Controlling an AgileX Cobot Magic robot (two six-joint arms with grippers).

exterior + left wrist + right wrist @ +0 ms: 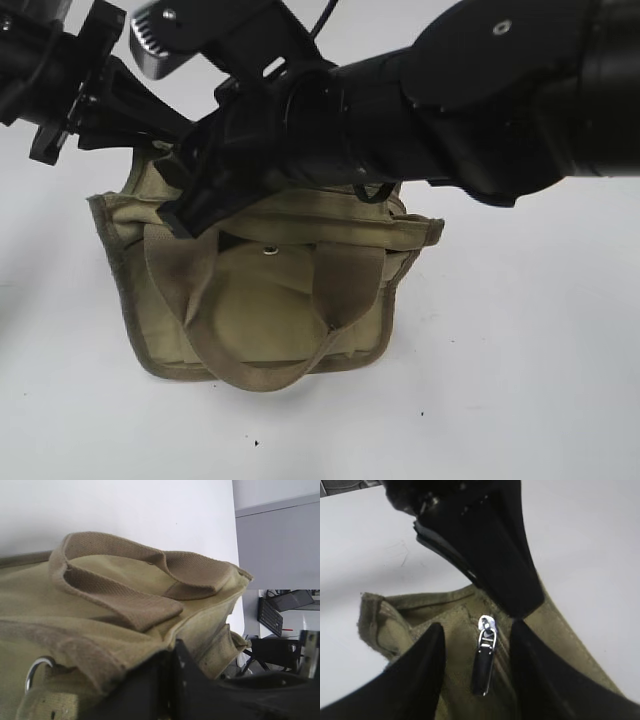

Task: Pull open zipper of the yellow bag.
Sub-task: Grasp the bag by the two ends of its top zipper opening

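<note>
White, plain surface (pixel 520 380) all round, a few dark specks at six o'clock. Exterior view: yellow bag (pixel 260 320) sitting at centre, front pocket and one webbing handle (pixel 345 285) facing the camera, snap button (pixel 270 252) just above the pocket flap. Both black arms crowded over the bag's top at twelve o'clock, hiding the zipper and part of the top panel.

Left wrist view: close against the bag's canvas, one handle looped across at eleven o'clock, a metal ring (pixel 35 672) at eight o'clock. Left hand (pixel 172 692) seen only as a dark mass at six o'clock, shut tight; probably pinching a fold of fabric to steady the bag, though contact hidden from here.

Right wrist view: looking down on the top panel. Zipper (pixel 497 645) running along the seam, its silver pull tab (pixel 486 630) at centre with a dark strip hanging toward six o'clock. Right hand (pixel 475 652) about half open, one finger at seven o'clock, the other at five o'clock, straddling the tab and gripping nothing yet.

Step in hand, by judgement: lining up on the pull. Next calls for lowering slightly, closing squarely on the tab, then drawing along the seam while holding the bag firm.
</note>
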